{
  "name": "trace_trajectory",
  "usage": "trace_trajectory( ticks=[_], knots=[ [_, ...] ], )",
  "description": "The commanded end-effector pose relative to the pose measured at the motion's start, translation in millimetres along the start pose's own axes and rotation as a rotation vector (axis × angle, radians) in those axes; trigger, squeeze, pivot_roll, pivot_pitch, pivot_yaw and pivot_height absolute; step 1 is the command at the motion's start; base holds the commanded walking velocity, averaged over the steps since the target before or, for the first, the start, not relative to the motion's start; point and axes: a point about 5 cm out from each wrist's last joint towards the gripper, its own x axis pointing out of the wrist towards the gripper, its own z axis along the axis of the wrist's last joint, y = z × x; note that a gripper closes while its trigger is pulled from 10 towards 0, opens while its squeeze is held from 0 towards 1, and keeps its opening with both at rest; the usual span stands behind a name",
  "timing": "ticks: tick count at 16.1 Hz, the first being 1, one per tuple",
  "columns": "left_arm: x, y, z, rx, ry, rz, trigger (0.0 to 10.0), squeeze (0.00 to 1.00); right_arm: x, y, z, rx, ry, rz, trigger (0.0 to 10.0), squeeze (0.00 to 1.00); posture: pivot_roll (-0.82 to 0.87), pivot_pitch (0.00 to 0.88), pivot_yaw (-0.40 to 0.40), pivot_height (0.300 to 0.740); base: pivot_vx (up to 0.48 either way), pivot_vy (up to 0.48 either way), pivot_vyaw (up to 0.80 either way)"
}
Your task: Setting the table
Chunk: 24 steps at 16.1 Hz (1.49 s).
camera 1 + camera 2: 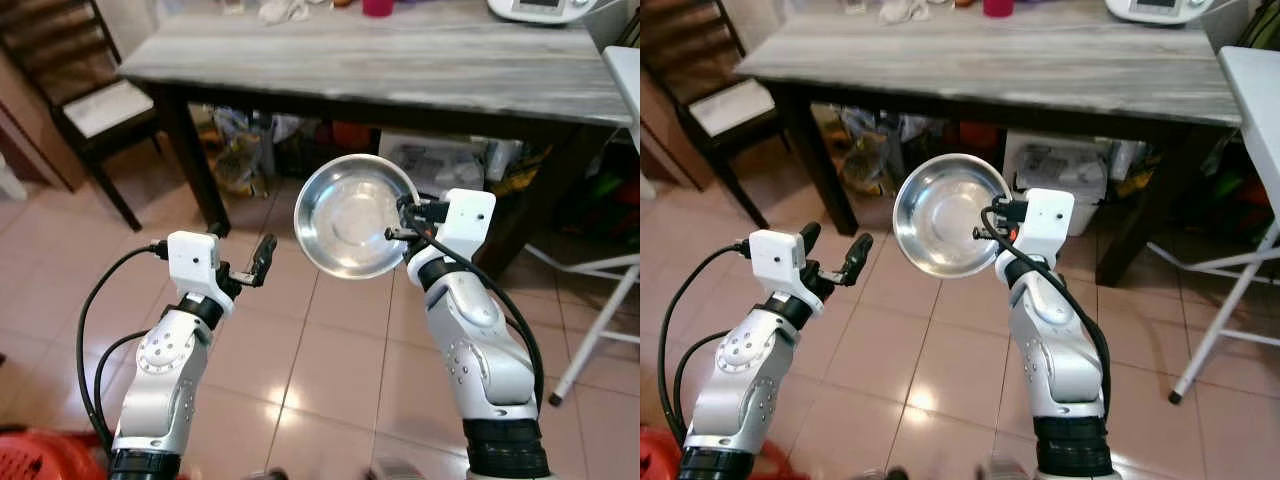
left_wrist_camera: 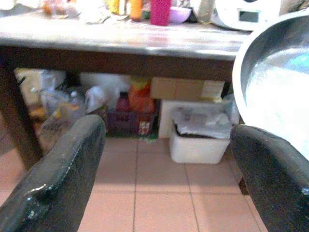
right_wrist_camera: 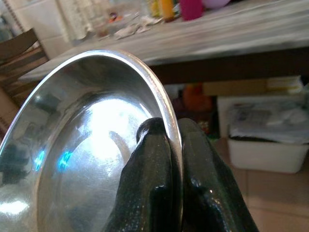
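A shiny steel bowl (image 1: 350, 215) hangs in the air in front of the grey wooden table (image 1: 400, 60), tilted so its hollow faces me. My right gripper (image 1: 402, 222) is shut on the steel bowl's rim (image 3: 166, 121), one finger inside and one outside. My left gripper (image 1: 262, 258) is held up at the bowl's left, open with nothing between its fingers (image 2: 63, 179). The bowl's edge (image 2: 275, 92) shows past the left gripper's far finger. The table stands a short way ahead of both arms.
On the table's far side stand a pink cup (image 1: 378, 7), a white appliance (image 1: 540, 8) and some clutter. Bags and a white bin (image 2: 198, 137) sit under it. A dark chair (image 1: 90, 100) stands at left, a white folding table (image 1: 625, 90) at right, a red basket (image 1: 40, 455) by my feet.
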Motion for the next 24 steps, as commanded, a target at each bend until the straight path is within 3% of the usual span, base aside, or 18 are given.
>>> trace_trajectory(
  ticks=[1, 24],
  knots=[
    [0.4, -4.8, -0.4, -0.006, 0.002, -0.019, 10.0, 0.0, -1.5, -5.8, 5.9, -0.005, -0.029, -0.017, 10.0, 0.0, -0.2, 0.155, 0.029, 0.74, 0.45, 0.0, 0.0],
    [2.8, -12.7, -1.4, -0.017, 0.002, -0.044, 10.0, 0.0, 0.9, -6.6, 5.1, 0.01, -0.026, -0.039, 10.0, 0.0, -0.2, 0.155, 0.03, 0.74, 0.45, 0.0, -0.05]
  ],
)
